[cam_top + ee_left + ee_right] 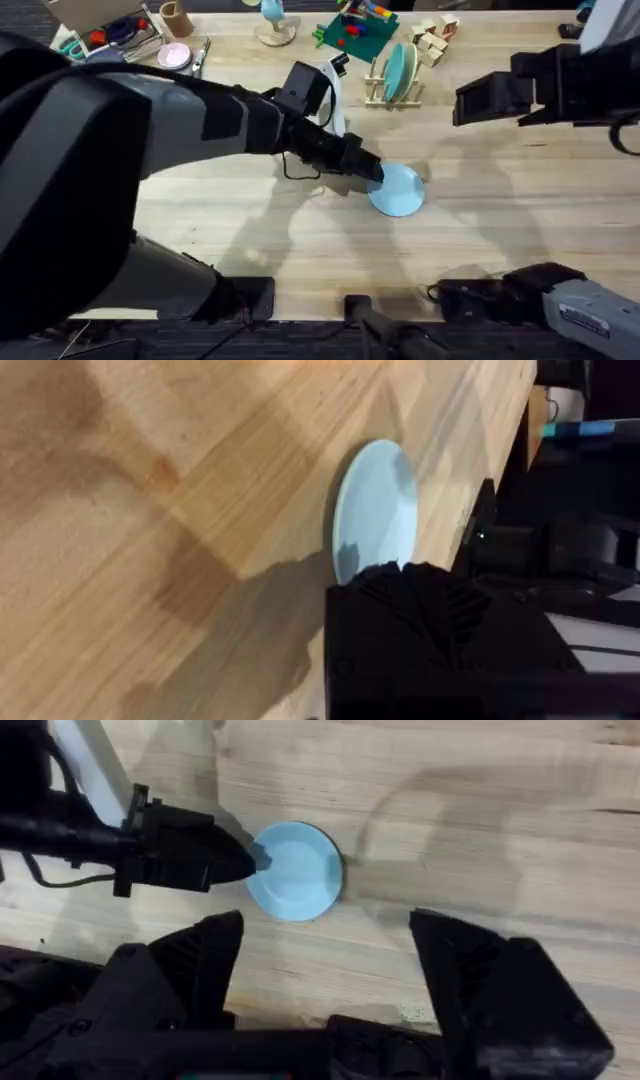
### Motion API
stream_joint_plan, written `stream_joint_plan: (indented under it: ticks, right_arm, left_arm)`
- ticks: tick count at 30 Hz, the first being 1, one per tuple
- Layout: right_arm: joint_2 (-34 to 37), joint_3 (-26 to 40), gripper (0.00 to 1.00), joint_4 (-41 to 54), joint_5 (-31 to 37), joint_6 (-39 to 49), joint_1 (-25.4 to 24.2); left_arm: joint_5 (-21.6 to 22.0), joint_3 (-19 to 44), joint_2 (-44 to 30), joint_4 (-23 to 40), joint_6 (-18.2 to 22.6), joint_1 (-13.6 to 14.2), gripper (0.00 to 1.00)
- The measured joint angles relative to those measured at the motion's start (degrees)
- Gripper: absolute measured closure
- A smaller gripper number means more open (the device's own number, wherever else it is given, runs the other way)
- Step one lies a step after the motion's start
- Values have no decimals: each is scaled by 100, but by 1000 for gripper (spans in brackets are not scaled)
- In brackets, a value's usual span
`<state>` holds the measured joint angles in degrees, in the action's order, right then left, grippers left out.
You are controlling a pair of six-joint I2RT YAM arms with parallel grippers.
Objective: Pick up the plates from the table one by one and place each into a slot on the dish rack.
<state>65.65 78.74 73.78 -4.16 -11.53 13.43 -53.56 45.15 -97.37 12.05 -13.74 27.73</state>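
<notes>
A light blue plate [402,190] [378,505] [298,872] lies flat on the table [500,220] near its middle. My left gripper [372,176] [256,860] reaches in low from the left, and its tip meets the plate's left rim. The dish rack [392,92] stands at the back, right of centre, with a pale plate [399,68] upright in one slot. My right gripper [478,100] [325,935] hangs open and empty above the table, right of the rack and apart from the blue plate.
Wooden blocks [435,40] and a green toy set [355,30] sit behind the rack. A pink dish [174,55] and a tray of oddments [110,30] lie at the back left. The table's front edge runs near the arm bases.
</notes>
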Motion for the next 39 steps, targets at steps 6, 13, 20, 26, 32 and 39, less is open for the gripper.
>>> stream_joint_plan:
  ticks: [6, 13, 20, 26, 32, 39]
  right_arm:
    - [-2, 0, 7, 0, 2, 2, 0]
    - [-2, 0, 7, 0, 0, 2, 0]
    - [-1, 0, 7, 0, 0, 2, 0]
    - [-1, 0, 7, 0, 0, 2, 0]
    - [0, 0, 7, 2, 1, 2, 0]
    - [0, 0, 8, 0, 0, 2, 0]
  left_arm:
    - [7, 0, -15, -72, -4, 0, 957]
    - [46, 0, -276, -116, -6, 90, 957]
    - [44, -2, -388, -252, -22, 140, 957]
    - [66, 0, -471, -395, -199, 140, 957]
    - [173, 4, -522, -421, -477, 139, 959]
    - [202, 7, -522, -424, -579, 151, 959]
